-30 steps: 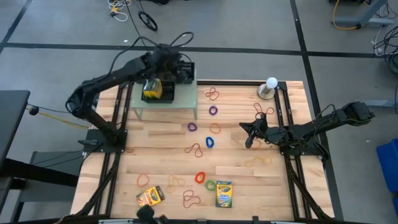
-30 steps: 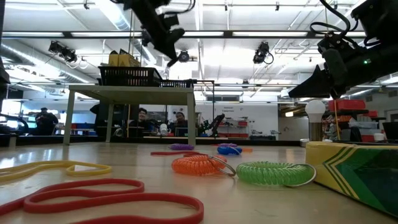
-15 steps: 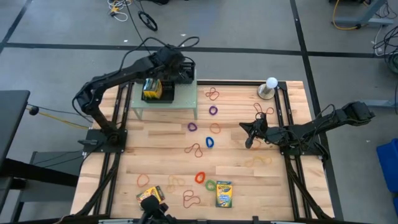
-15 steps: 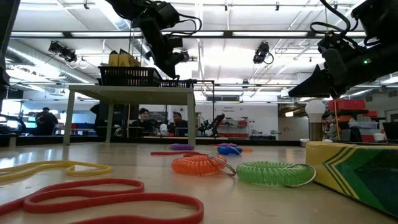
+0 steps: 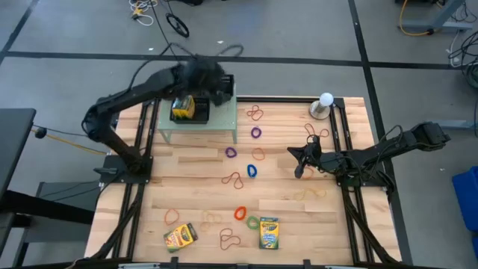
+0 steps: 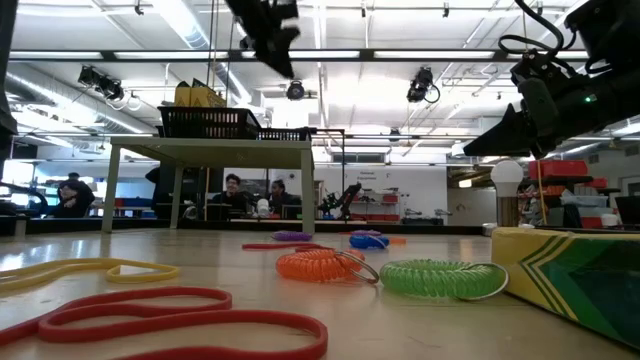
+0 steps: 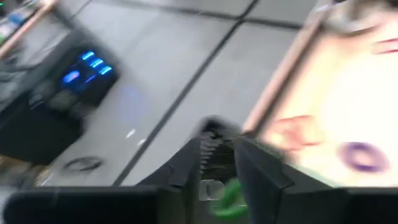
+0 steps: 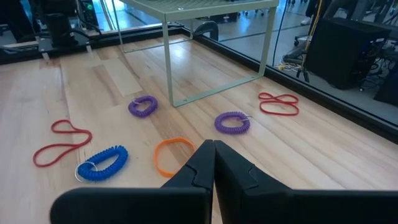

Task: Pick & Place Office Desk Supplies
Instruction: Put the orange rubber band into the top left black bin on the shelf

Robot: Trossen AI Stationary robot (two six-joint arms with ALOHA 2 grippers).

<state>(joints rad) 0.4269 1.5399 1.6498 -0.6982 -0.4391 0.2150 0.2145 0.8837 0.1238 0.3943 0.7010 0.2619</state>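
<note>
Rubber bands (image 5: 252, 170) in red, orange, purple, blue and green lie scattered over the middle of the wooden worktop (image 5: 194, 196). Two crayon boxes (image 5: 269, 232) lie near its front edge, and a third stands in a black mesh tray (image 5: 188, 110) on the pale green shelf (image 5: 216, 123) at the back left corner. The left gripper (image 5: 211, 82) hangs over that shelf beside the tray; its fingers are slightly apart. The right gripper (image 8: 213, 163) hovers low toward the right edge, fingers pressed together and empty. A white light bulb stands at the back right corner. Beyond the worktop, people (image 6: 233, 185) sit under ceiling lights.
</note>
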